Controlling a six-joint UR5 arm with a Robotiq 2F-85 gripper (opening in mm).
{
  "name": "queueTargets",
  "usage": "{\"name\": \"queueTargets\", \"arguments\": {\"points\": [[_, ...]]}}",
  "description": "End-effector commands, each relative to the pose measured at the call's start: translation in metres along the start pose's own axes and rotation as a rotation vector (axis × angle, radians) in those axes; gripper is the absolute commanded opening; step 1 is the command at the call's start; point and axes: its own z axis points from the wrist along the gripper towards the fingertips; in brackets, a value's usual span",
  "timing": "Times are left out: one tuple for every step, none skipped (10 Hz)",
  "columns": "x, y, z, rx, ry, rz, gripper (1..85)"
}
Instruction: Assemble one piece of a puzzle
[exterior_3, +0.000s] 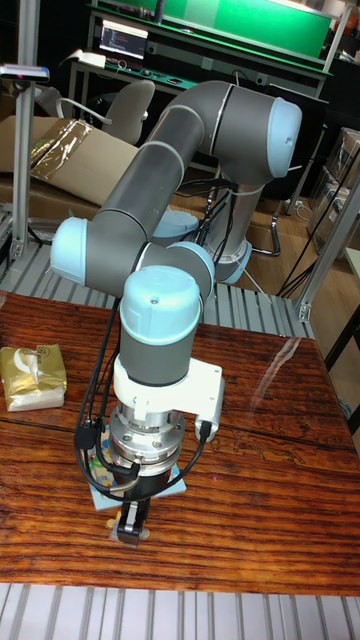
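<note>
My gripper (131, 527) points straight down near the front edge of the wooden table (260, 470). Its dark fingers (128, 520) stand close together just in front of a light blue puzzle board (172, 487), of which only the edges show beside the wrist. A small pinkish bit (138, 537) shows at the fingertips; I cannot tell whether it is a puzzle piece or whether it is held. The arm hides most of the board.
A gold-wrapped packet (33, 377) lies at the table's left edge. Black cables (95, 440) loop down from the wrist on the left. Metal slats run behind and in front of the table. Chairs and benches stand in the background.
</note>
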Motion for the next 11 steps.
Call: {"name": "queueTargets", "arguments": {"points": [[0.000,-0.004,-0.007,0.014,-0.010,0.031,37.7],[0.001,-0.005,-0.009,0.015,-0.009,0.035,37.7],[0.006,-0.006,-0.010,0.017,0.005,0.028,39.3],[0.011,-0.007,-0.010,0.025,0.017,0.016,42.3],[0.012,-0.008,-0.008,0.026,0.021,0.006,46.3],[0.012,-0.007,-0.008,0.024,0.020,0.000,48.0],[0.011,-0.007,-0.007,0.020,0.017,-0.008,50.3],[0.011,-0.007,-0.005,0.020,0.017,-0.008,50.7],[0.009,-0.007,-0.002,0.020,0.013,-0.009,51.0],[0.008,-0.008,0.000,0.021,0.012,-0.009,51.7],[0.007,-0.007,0.001,0.021,0.012,-0.009,52.0]]}}
